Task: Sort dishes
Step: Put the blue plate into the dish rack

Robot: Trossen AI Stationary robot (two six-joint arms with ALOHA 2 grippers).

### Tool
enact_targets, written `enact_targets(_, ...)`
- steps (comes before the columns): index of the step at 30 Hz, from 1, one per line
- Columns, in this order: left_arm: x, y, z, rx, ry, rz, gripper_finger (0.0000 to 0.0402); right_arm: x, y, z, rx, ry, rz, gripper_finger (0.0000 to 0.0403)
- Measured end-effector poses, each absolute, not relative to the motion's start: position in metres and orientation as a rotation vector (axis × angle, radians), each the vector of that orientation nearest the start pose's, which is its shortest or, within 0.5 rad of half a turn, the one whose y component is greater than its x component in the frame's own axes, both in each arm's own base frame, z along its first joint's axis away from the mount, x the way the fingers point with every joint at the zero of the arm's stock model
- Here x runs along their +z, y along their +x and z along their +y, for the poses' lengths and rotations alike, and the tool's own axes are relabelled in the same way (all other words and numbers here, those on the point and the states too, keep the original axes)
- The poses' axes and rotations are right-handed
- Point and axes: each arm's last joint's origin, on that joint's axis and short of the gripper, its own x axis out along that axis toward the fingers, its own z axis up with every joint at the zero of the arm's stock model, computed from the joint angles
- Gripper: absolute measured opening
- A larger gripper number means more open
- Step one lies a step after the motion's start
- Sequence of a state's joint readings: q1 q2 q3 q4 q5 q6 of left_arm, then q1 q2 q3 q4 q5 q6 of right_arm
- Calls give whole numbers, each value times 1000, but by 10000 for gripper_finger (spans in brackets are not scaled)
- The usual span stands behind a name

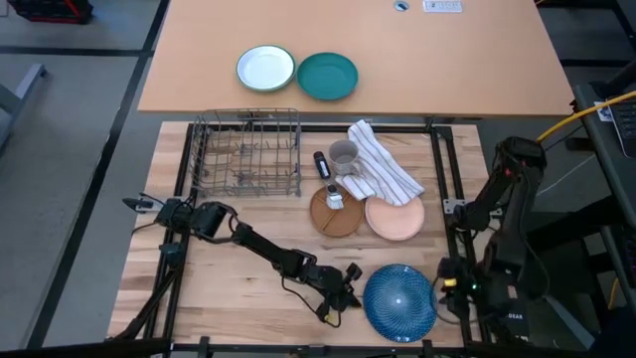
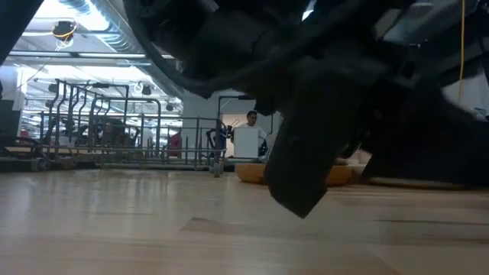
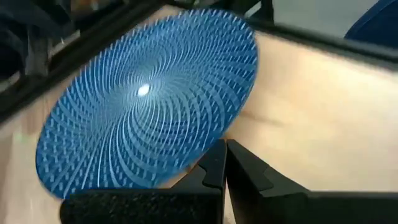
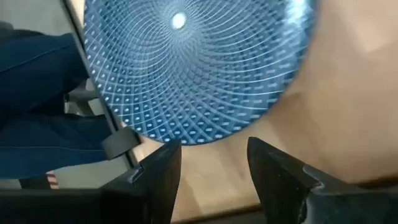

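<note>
The dark blue plate (image 1: 399, 302) with fine pale dots lies flat at the near edge of the wooden table (image 1: 238, 288), right of centre. Behind it, the pale pink plate (image 1: 395, 218) and the brown wooden plate (image 1: 335, 211) sit side by side, touching or nearly so; a small object rests on the wooden one, and a striped cloth (image 1: 383, 164) overlaps the pink plate's far rim beside a grey mug (image 1: 344, 155). The left gripper (image 1: 350, 295) is low over the table just left of the blue plate, its fingers (image 3: 214, 171) pressed together. The right gripper (image 4: 214, 171) hovers at the plate's right edge, fingers apart and holding nothing. A wire dish rack (image 1: 246, 152) stands at the table's far left.
</note>
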State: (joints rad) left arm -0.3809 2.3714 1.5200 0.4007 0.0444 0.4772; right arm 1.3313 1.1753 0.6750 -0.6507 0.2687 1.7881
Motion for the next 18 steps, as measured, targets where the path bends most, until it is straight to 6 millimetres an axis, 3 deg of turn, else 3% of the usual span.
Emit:
enact_targets(9, 101, 461, -200, -549, 570, 325, 3, 154, 63, 226, -83, 629, 1278, 191)
enact_targets(18, 100, 461, -201, -550, 565, 334, 3, 150, 65, 230, -110, 669, 1244, 191)
